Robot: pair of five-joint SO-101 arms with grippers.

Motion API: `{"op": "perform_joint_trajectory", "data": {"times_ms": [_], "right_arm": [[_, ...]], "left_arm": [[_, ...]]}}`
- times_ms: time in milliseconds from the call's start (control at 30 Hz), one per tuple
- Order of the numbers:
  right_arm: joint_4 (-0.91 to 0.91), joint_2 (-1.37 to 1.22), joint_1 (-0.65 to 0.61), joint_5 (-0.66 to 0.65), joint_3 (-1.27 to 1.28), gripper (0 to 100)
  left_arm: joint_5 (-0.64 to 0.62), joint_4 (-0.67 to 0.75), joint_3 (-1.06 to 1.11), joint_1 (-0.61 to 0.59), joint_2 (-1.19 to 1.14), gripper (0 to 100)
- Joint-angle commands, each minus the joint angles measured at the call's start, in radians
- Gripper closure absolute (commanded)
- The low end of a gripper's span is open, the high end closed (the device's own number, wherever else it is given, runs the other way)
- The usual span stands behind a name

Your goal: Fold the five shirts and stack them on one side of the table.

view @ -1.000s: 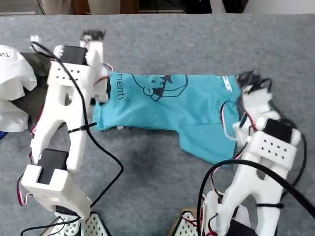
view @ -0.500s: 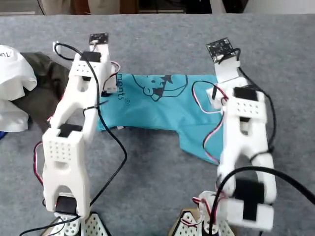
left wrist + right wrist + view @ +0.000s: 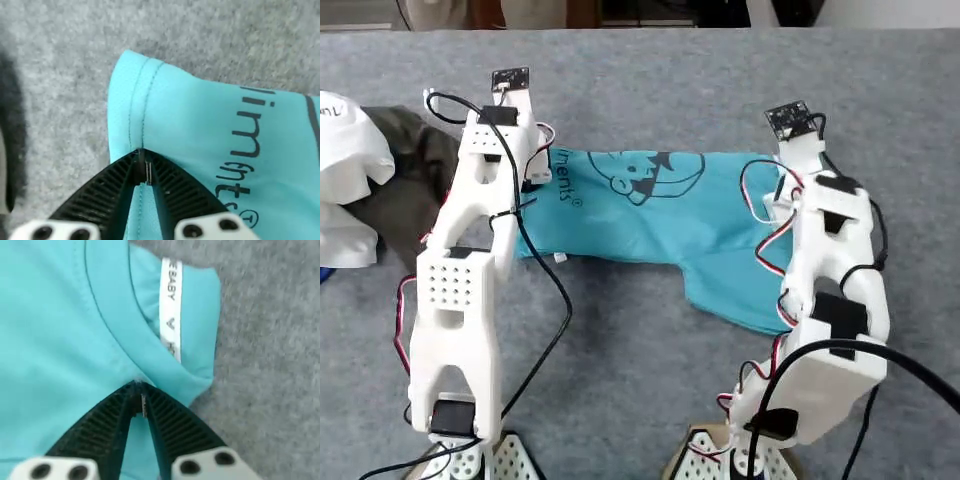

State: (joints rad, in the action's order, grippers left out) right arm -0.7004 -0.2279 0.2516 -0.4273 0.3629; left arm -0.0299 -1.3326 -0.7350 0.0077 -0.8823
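A teal shirt [image 3: 650,215] with a dark print lies spread across the middle of the grey table, one sleeve hanging toward the near side. My left gripper [image 3: 142,167] is shut on the shirt's hem [image 3: 135,110] at its left end; in the high view it sits under the left arm's wrist [image 3: 533,172]. My right gripper [image 3: 138,400] is shut on the fabric just below the collar [image 3: 115,325], next to the white neck label [image 3: 171,310]. In the high view it is at the shirt's right end [image 3: 782,190].
A white shirt [image 3: 345,170] and a dark shirt [image 3: 410,175] lie bunched at the table's left edge, close to the left arm. Both arm bases stand at the near edge. Bare grey felt [image 3: 650,90] lies beyond the teal shirt.
Both arms have stretched out toward the far side, their wrists now over the shirt's two ends. The shirt and the rest lie as before.
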Motion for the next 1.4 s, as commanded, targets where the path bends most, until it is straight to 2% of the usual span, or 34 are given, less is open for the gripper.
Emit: {"op": "perform_joint_trajectory", "data": {"times_ms": [0,267,400,533,667,800,900,967,1033,1100,1267,1367], "right_arm": [[-0.091,0.142,0.025,0.012,-0.09,99.7],[-0.381,0.452,0.018,0.068,-0.234,99.7],[-0.52,0.533,0.024,0.107,-0.232,99.6],[-0.634,0.578,0.018,0.012,-0.153,99.6],[-0.638,0.69,0.016,-0.229,0.005,99.6],[-0.608,0.849,-0.015,-0.543,0.222,99.3],[-0.6,0.94,-0.076,-0.681,0.384,95.8],[-0.577,0.975,-0.117,-0.692,0.47,87.2],[-0.563,0.99,-0.15,-0.692,0.535,78.1],[-0.56,0.99,-0.174,-0.684,0.582,73.2],[-0.54,0.99,-0.211,-0.632,0.696,76.8],[-0.502,0.99,-0.205,-0.634,0.759,77.2]], "left_arm": [[0.0,-0.135,-0.146,-0.011,0.059,98],[0.0,-0.434,-0.609,0.015,0.217,98],[0.002,-0.431,-0.585,-0.009,0.325,98],[0.002,-0.431,-0.284,-0.015,0.466,98],[0.052,-0.419,0.14,0.026,0.697,98],[0.058,-0.261,0.552,0.04,0.975,98],[0.06,-0.107,0.852,0.04,1.147,98],[0.058,-0.034,1.013,0.04,1.222,98],[0.058,-0.037,1.1,0.04,1.274,98],[0.064,-0.071,1.138,0.034,1.299,98],[0.16,-0.103,1.174,0.023,1.302,98],[0.169,-0.098,1.181,0.021,1.283,98]]}}
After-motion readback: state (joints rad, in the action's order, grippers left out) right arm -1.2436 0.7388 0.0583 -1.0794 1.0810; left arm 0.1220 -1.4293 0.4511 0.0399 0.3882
